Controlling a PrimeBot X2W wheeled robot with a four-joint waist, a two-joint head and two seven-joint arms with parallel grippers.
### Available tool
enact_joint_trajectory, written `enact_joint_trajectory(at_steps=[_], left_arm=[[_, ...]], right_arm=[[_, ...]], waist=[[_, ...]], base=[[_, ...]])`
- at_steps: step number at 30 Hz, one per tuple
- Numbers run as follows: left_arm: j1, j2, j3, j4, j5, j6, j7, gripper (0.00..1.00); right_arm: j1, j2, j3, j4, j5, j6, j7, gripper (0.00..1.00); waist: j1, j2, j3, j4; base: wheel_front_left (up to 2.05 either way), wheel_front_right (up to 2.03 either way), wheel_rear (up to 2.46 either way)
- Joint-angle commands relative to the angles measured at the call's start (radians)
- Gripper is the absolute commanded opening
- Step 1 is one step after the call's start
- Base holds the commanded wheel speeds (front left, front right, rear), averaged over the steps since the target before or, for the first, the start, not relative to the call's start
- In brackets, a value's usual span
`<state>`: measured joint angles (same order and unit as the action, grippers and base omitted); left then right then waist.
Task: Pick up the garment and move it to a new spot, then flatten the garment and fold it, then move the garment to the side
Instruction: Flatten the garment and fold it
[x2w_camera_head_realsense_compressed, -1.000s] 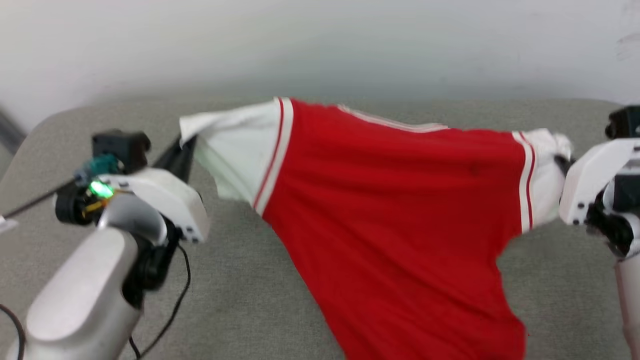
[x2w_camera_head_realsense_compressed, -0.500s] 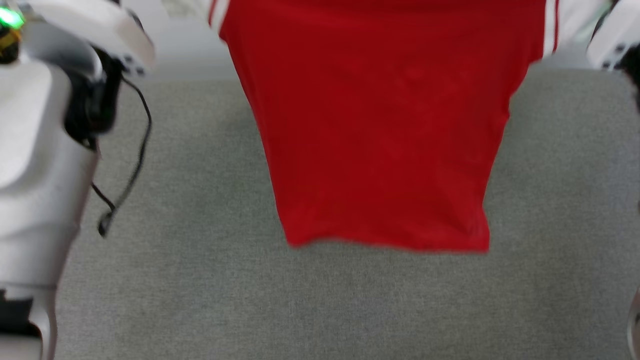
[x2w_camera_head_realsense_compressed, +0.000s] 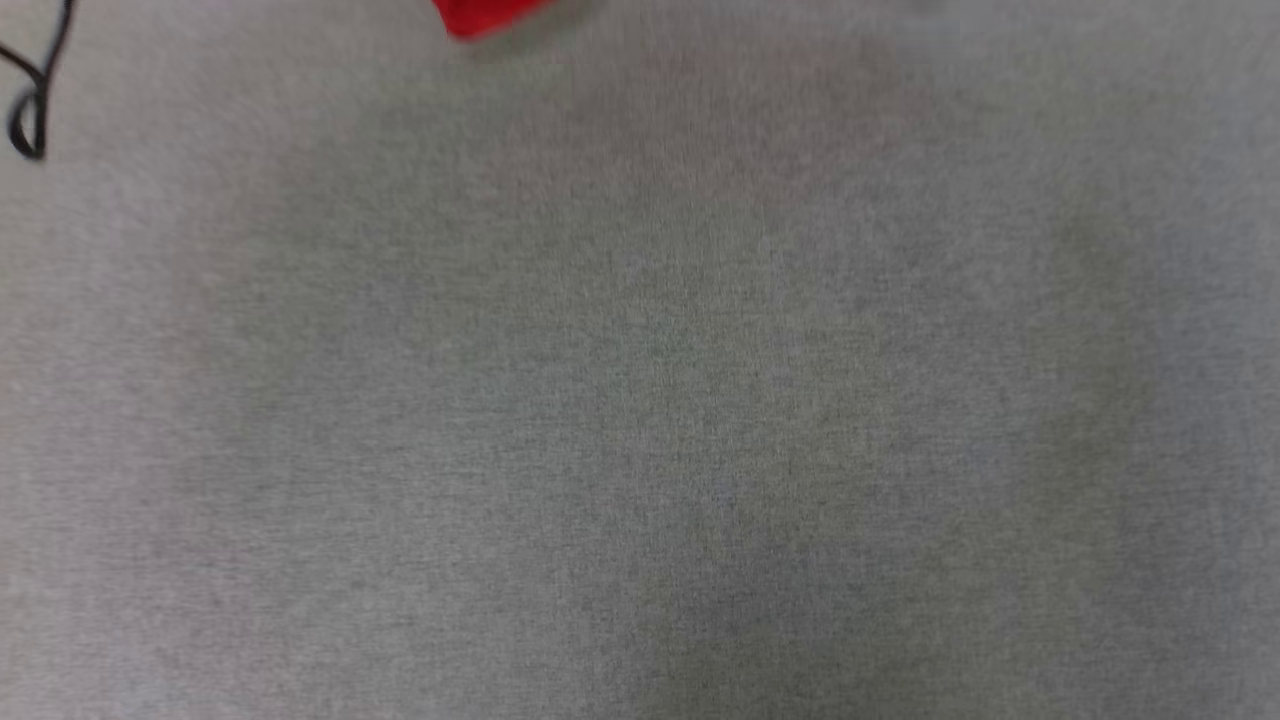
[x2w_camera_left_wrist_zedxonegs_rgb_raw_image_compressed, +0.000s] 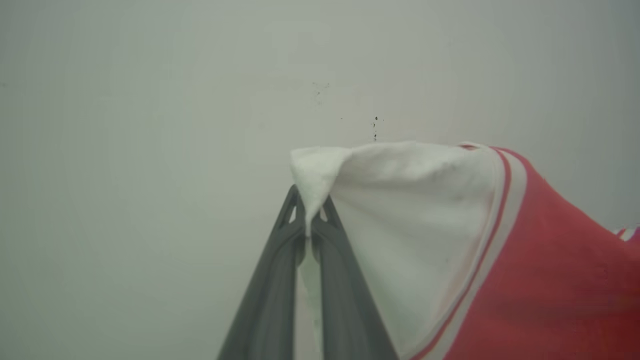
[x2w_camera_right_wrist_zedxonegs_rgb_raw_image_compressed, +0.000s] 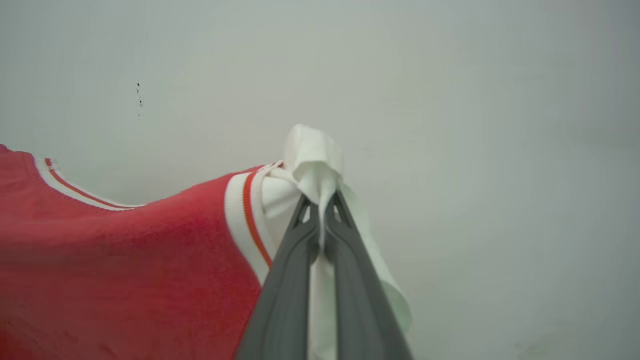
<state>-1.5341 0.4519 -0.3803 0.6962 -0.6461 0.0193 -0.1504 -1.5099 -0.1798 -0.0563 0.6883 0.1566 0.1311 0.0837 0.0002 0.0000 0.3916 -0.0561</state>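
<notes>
The garment (x2w_camera_left_wrist_zedxonegs_rgb_raw_image_compressed: 525, 280) is a red jersey with white sleeves and red-white striped trim, hanging in the air in front of a pale wall. My left gripper (x2w_camera_left_wrist_zedxonegs_rgb_raw_image_compressed: 309, 207) is shut on the tip of one white sleeve. In the right wrist view the garment (x2w_camera_right_wrist_zedxonegs_rgb_raw_image_compressed: 125, 260) stretches off to the left, and my right gripper (x2w_camera_right_wrist_zedxonegs_rgb_raw_image_compressed: 322, 212) is shut on the bunched tip of the other white sleeve. A small red corner of the garment (x2w_camera_head_realsense_compressed: 485, 17) shows at the top edge of the head view, above the grey surface.
The grey fabric-covered surface (x2w_camera_head_realsense_compressed: 640, 400) spreads across the head view. A black cable loop (x2w_camera_head_realsense_compressed: 30, 110) hangs at its top left corner. A pale wall (x2w_camera_left_wrist_zedxonegs_rgb_raw_image_compressed: 150, 125) with a few dark specks stands behind the lifted jersey.
The head view has tilted down, so the arms and most of the jersey have left it. The jersey went from draped over the surface to hanging free with its hem off it.
</notes>
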Motion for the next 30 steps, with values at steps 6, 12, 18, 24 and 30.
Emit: enact_joint_trajectory(at_steps=[6,12,18,24,30], left_arm=[[-0.099,-0.009,0.0,0.057,0.005,-0.019,-0.015,0.0],[-0.115,-0.021,-0.008,0.104,-0.005,-0.039,-0.028,0.0],[-0.07,-0.041,-0.007,0.161,-0.027,-0.066,-0.049,0.0],[0.026,-0.054,-0.001,0.216,-0.065,-0.1,-0.063,0.0],[0.227,-0.056,0.006,0.227,-0.121,-0.129,-0.077,0.0]], right_arm=[[-0.127,0.004,0.035,0.086,0.008,-0.001,-0.036,0.0],[-0.191,0.002,0.069,0.181,0.025,-0.001,-0.07,0.0],[-0.203,-0.018,0.109,0.282,0.063,-0.001,-0.109,0.0],[-0.112,-0.024,0.175,0.349,0.117,-0.001,-0.131,0.0],[0.093,-0.045,0.287,0.349,0.215,-0.001,-0.156,0.0]], waist=[[-0.0002,0.0,0.143,-0.003],[-0.0002,0.0,0.222,0.008],[-0.0002,0.0,0.23,0.021],[-0.0002,0.0,0.169,0.023],[-0.0002,0.0,0.036,0.019]], base=[[0.0,0.0,0.0],[0.0,0.0,0.0],[0.0,0.0,0.0],[0.0,0.0,0.0],[0.0,0.0,0.0]])
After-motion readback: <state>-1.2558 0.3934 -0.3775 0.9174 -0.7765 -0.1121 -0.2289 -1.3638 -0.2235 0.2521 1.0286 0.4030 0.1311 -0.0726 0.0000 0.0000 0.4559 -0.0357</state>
